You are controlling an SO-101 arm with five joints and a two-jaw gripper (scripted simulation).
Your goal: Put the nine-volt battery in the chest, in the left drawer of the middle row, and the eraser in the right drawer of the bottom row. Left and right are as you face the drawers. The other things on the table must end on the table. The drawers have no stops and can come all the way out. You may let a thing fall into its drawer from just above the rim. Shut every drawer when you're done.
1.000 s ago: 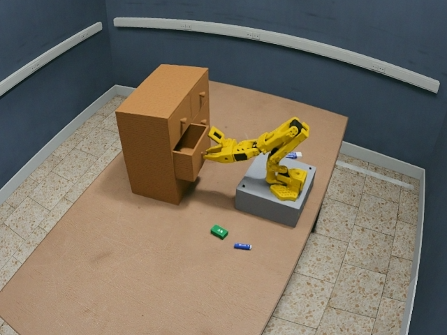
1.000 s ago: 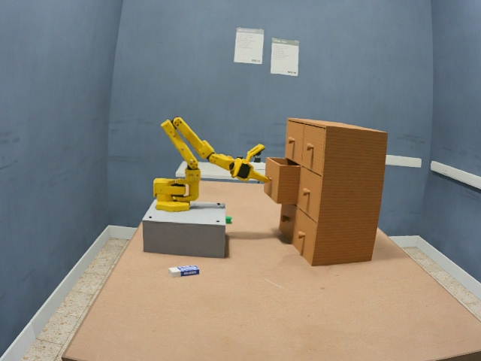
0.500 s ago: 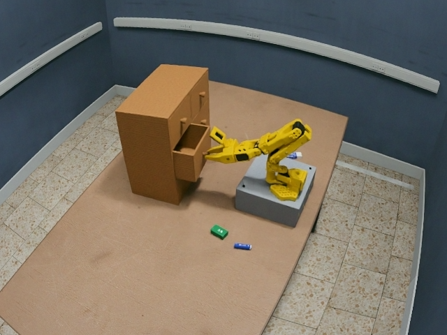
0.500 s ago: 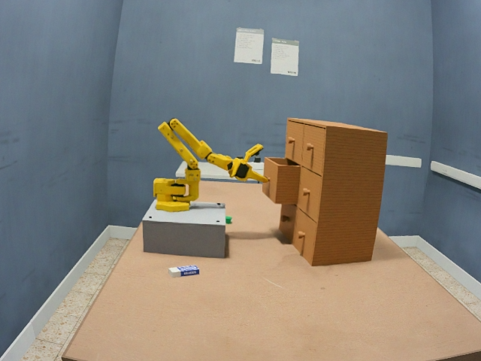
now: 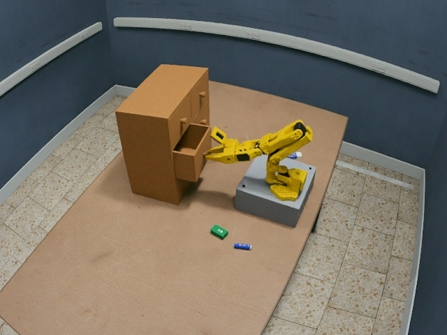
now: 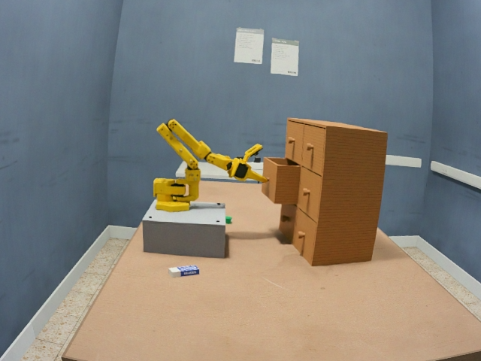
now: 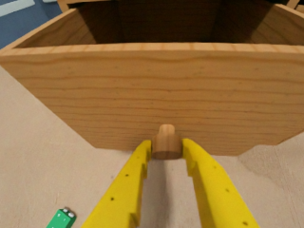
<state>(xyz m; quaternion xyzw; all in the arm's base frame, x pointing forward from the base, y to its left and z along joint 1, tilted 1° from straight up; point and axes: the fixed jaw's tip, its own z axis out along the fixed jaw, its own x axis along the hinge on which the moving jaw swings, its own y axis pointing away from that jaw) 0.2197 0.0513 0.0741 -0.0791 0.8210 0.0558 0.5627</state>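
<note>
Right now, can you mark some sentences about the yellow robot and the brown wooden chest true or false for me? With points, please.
1. The yellow gripper (image 5: 207, 155) (image 6: 267, 180) (image 7: 167, 149) holds the round wooden knob (image 7: 167, 146). True.
2. The green rectangular battery (image 5: 218, 232) (image 6: 228, 219) (image 7: 62, 218) is inside a drawer. False: it's on the table (image 5: 144, 270) (image 6: 271, 310) (image 7: 38, 142).
3. The blue-and-white eraser (image 5: 296, 155) (image 6: 184, 271) is on the table. True.
4. Every drawer is shut. False: the left middle drawer (image 5: 184, 166) (image 6: 287, 182) (image 7: 166, 81) is open.

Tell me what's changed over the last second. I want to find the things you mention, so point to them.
The left middle drawer (image 5: 184, 166) (image 6: 287, 184) (image 7: 166, 90) slid slightly farther out, the gripper (image 5: 207, 155) (image 6: 267, 180) (image 7: 167, 149) drawing back with it, clamped on its handle (image 7: 167, 144). The nine-volt battery (image 5: 218, 231) (image 6: 228, 219) (image 7: 62, 218), eraser (image 5: 296, 155) (image 6: 184, 271) and blue cylinder (image 5: 242, 246) stayed put.
</note>
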